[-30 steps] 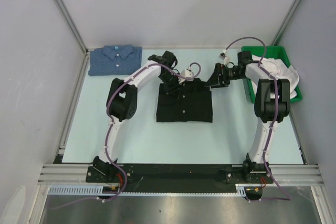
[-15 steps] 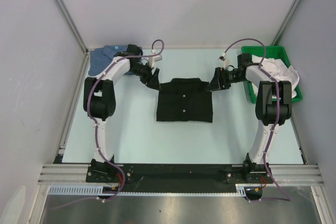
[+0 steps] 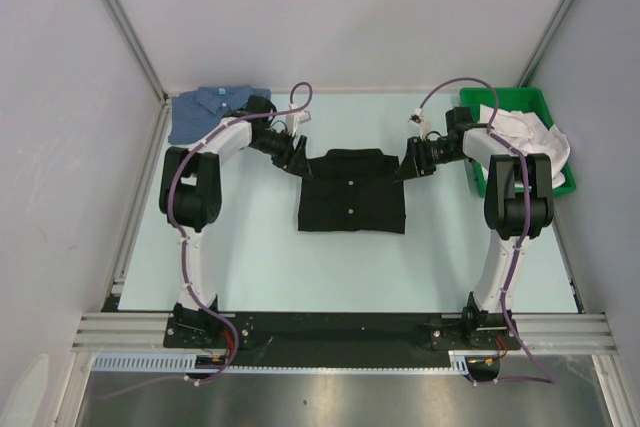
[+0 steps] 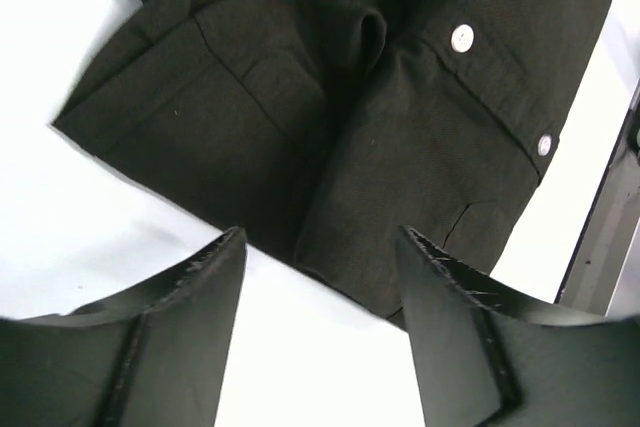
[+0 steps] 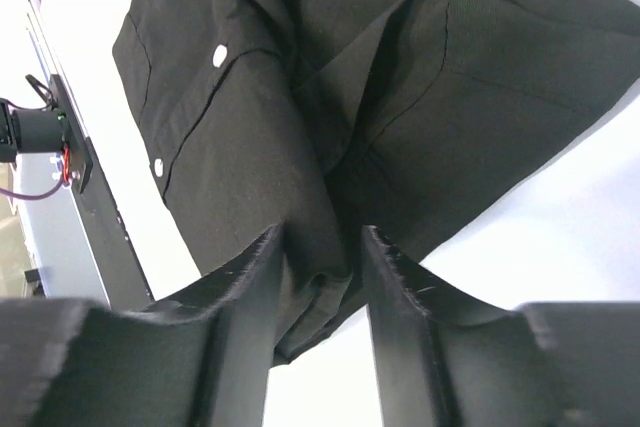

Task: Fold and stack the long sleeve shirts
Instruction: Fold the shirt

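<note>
The folded black shirt (image 3: 351, 193) lies flat between the two pincers, its collar end level with them. The left pincer (image 3: 296, 159) stands released at one top corner, its fingers wide astride the edge and gripping nothing. The right pincer (image 3: 408, 163) stands narrow around the edge at the other top corner; whether it bites cannot be told.

The chief risk, on this showing, is a lift from one corner alone, which would drag the shirt and spill the fold. A lesser risk is a shallow nip that takes only the top layer.

Grey panel walls (image 3: 350, 17) close the cell on three sides. The pale tabletop (image 3: 450, 247) looks smooth and would probably let cloth slide. Outside the right pincer sits a green bin (image 3: 505, 94) of white cloth (image 3: 525, 127). Beyond the left pincer lies a folded blue shirt (image 3: 215, 112).
</note>
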Motion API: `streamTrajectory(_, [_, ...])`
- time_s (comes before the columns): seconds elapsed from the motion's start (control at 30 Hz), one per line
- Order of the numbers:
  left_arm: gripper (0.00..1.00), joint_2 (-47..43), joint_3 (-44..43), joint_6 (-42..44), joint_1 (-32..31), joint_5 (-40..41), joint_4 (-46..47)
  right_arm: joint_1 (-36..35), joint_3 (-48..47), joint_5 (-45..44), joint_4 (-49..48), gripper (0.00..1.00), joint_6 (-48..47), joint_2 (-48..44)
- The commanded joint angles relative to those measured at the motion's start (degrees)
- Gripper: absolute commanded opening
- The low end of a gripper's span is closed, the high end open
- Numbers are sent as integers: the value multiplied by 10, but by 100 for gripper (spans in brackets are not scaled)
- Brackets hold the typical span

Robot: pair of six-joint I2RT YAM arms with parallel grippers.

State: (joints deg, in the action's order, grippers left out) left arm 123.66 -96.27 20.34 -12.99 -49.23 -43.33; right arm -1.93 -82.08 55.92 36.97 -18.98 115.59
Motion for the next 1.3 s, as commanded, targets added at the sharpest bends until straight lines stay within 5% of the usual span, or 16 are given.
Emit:
streamTrajectory(0.0, [62,0,9,-22,2,-38,31,0,1,-5,6,39,-28,-27])
streamTrajectory(0.2, [46,4,12,-34,2,-45,30,0,-1,-10,-1,23,-24,-23])
streamTrajectory(0.33, [55,5,13,-52,1,-56,32,1,0,-12,-1,14,-25,-24])
streamTrajectory(0.47, [50,5,17,-60,0,-43,40,1,-1,-13,-7,1,-18,-20])
streamTrajectory(0.7, [55,-8,52,-57,0,-26,41,-1,4,-15,-21,0,-10,-21])
streamTrajectory(0.77, [50,-10,56,-58,-1,-31,40,0,5,-16,-23,0,-8,-20])
streamTrajectory(0.9, [13,-31,54,-69,0,-64,46,1,4,-13,-36,0,8,-26])
streamTrajectory(0.97, [3,-42,53,-74,2,-64,49,1,2,-12,-41,0,14,-34])
streamTrajectory(1.27, [0,-45,-13,-95,17,-58,49,9,-48,-6,-65,0,43,-29])
